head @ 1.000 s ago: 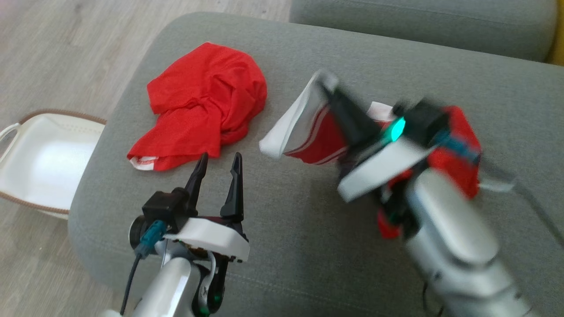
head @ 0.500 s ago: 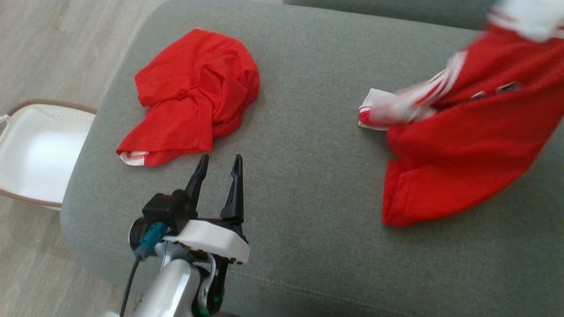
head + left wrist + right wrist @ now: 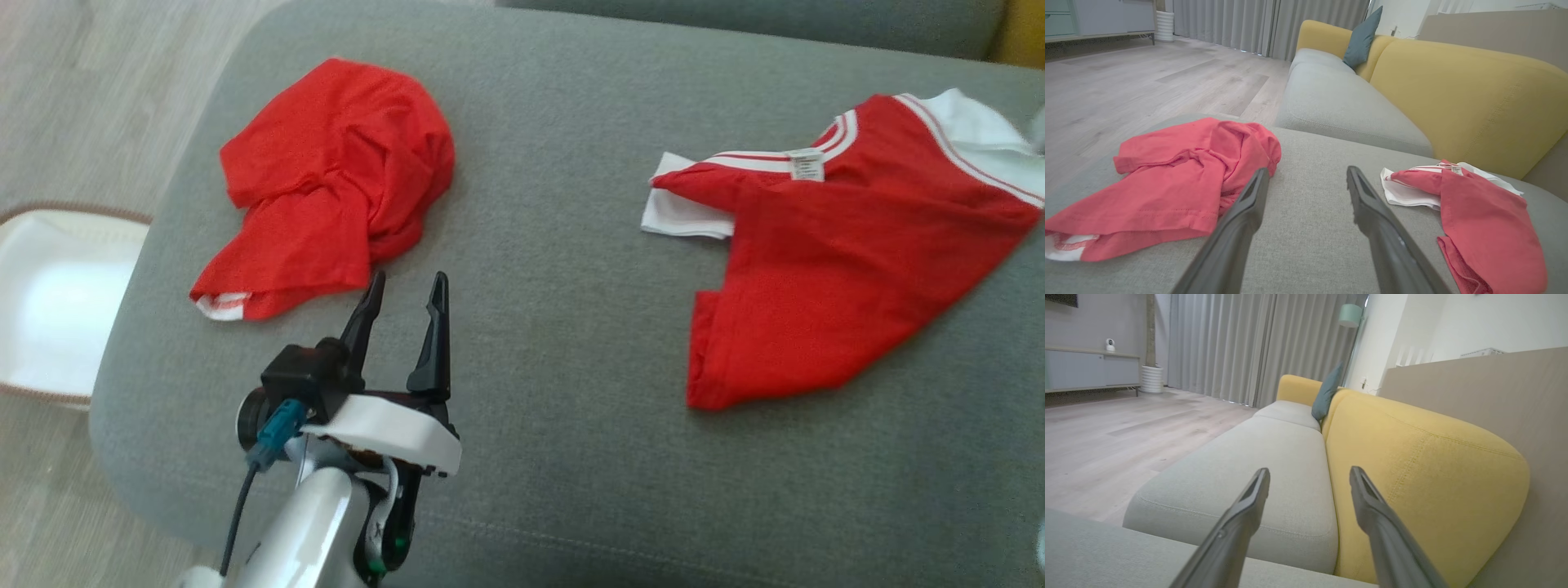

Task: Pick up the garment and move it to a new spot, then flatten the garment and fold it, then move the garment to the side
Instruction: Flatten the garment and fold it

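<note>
We see the left gripper (image 3: 408, 279) over the grey cushion (image 3: 555, 367), its jaws spread apart with nothing between them. The garment (image 3: 824, 278), red with white trim, lies partly spread on the cushion, well to the right of these jaws. A crumpled red cloth (image 3: 335, 180) lies ahead and left of them, its hem just beside the left fingertip. The right gripper (image 3: 1309, 470) also has its jaws apart and empty, and they point toward a yellow backrest (image 3: 1412, 465).
</note>
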